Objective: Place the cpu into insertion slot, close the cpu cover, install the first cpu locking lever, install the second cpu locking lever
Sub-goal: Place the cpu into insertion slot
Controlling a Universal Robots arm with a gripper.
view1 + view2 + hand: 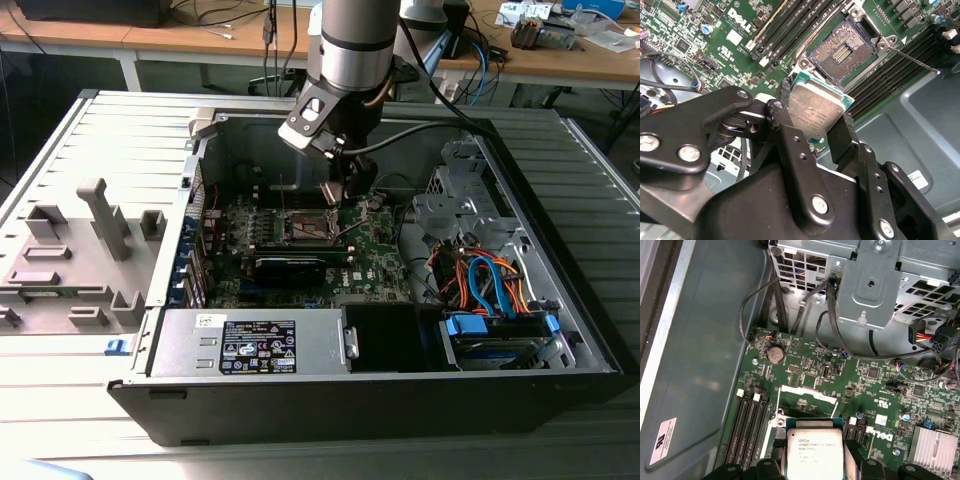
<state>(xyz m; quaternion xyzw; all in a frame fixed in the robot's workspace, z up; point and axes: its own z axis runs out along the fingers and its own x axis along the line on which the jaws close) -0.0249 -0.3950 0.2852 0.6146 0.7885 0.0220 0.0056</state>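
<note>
end effector (812, 131) clamped on the cpu (815, 102) by two opposite edges, fingers (785, 135) parted just enough for it, cpu hanging tilted over the green motherboard (735, 55), insertion slot (842, 52) just past the fingertips with gold contacts bare, cpu not in it yet.

The claw (815, 465) grips the cpu (814, 446) above the motherboard (865, 385).

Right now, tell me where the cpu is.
In the second wrist view, the cpu is held in the gripper, above the motherboard, close to the empty insertion slot.
</note>
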